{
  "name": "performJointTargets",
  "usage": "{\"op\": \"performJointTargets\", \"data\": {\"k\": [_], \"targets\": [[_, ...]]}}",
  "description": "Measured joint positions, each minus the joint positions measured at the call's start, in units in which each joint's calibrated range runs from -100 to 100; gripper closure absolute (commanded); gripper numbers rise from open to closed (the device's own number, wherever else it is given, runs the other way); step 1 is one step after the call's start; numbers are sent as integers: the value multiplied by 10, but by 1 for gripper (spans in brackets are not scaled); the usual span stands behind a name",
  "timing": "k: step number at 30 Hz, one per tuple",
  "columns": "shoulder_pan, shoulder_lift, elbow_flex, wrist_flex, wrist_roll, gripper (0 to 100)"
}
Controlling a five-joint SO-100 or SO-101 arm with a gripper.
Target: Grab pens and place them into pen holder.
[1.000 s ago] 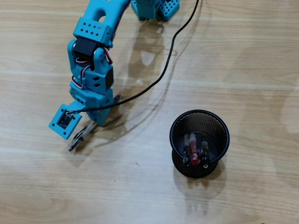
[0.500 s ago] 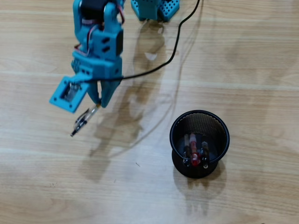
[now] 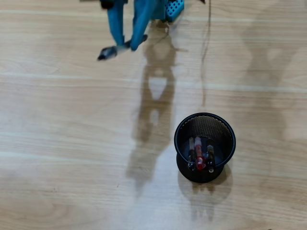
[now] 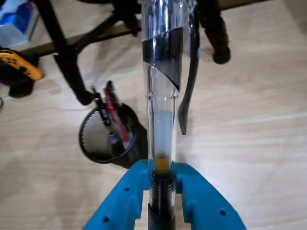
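step: carry last pen | gripper pinching it | next: you bring it above holder

A home or hobby desk, it seems; a light wood-grain table carries a printed blue arm; beyond the jaws in the wrist view stand black tripod legs, with an orange game controller off to their left.

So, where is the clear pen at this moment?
The clear pen is clamped in the blue end effector, raised above the table near the top edge of the overhead view, up and left of the pen holder.
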Motion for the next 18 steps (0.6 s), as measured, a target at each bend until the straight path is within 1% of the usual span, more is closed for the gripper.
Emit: {"op": "performJointTargets", "data": {"k": [3,4,10,14,15,16,18], "targets": [[-33,-20,0,-35,0,98],[-51,-25,0,-74,0,98],[-126,-26,11,-196,0,98],[-157,-26,58,-275,0,98],[-166,-26,74,-301,0,98],[-187,-26,108,-355,0,98],[-195,-22,131,-393,0,98]]}}
